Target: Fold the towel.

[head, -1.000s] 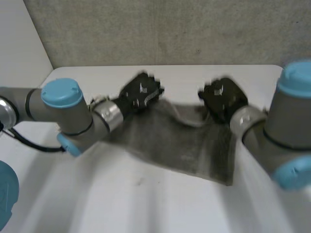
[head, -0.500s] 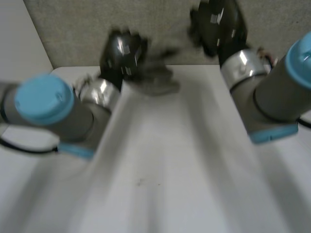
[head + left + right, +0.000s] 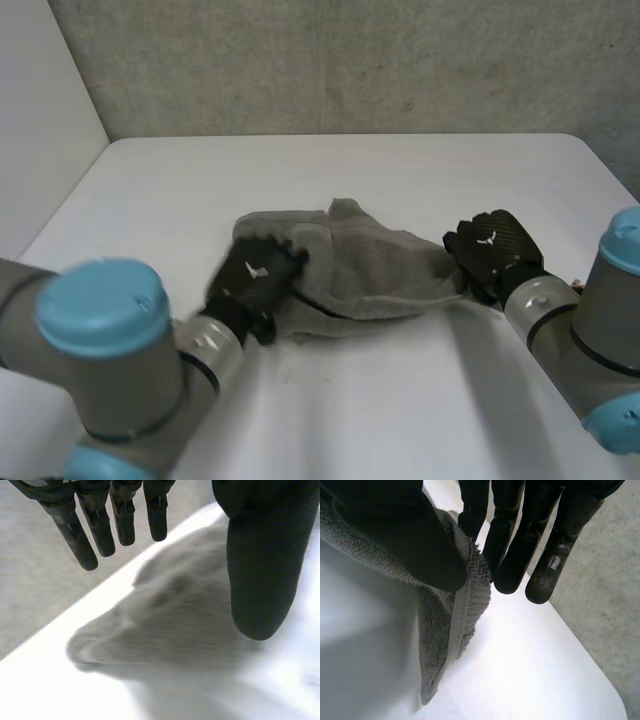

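HEAD: grey terry towel bunched, partly folded, mid white table; long axis runs from left hand to right hand | LEFT WRIST: left hand fingers straight, spread from thumb, over towel, gripping nothing | RIGHT WRIST: right hand thumb and straight fingers pinch towel hemmed edge.

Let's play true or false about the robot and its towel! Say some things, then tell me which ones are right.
1. The towel is grey. True.
2. The towel is spread out flat. False: it lies bunched up on the table.
3. The left hand is open, right by the towel. True.
4. The right hand is far from the towel. False: it pinches the towel's edge between thumb and fingers.
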